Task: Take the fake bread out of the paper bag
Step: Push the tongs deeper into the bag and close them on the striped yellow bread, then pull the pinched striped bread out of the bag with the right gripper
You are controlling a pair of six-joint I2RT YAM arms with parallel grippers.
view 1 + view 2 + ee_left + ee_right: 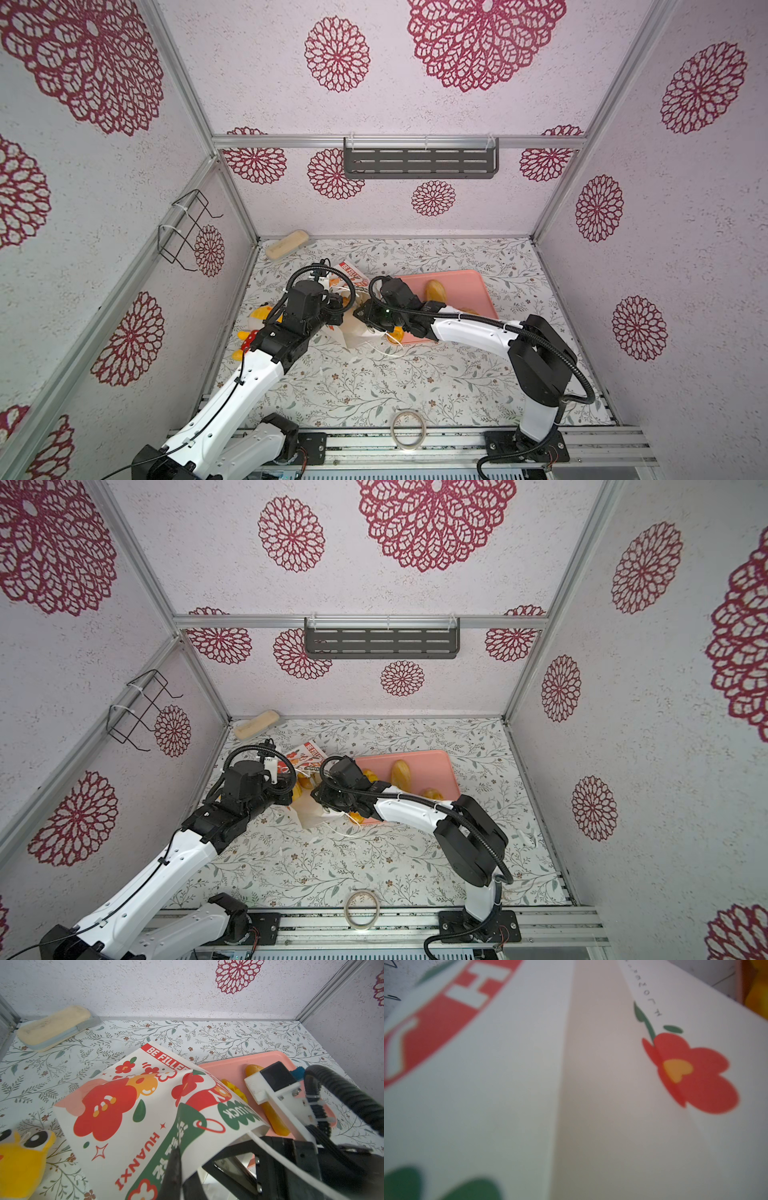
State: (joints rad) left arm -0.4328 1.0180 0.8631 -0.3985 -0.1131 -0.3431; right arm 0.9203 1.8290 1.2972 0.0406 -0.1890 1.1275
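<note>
Left claw (180, 1176) is clamped on paper bag (124, 1109); right claw (360, 312) cannot be judged; fake bread (270, 1113) is laid beyond on pink tray (228, 1066).

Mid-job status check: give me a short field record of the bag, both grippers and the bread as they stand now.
bag: white flower-printed paper bag, on its side and tilted, mouth end by the pink plastic tray
left gripper: shut on the bag's edge
right gripper: at the bag's mouth; jaws hidden
bread out: glossy golden toy breads on the tray
bread inside: cannot tell
</note>
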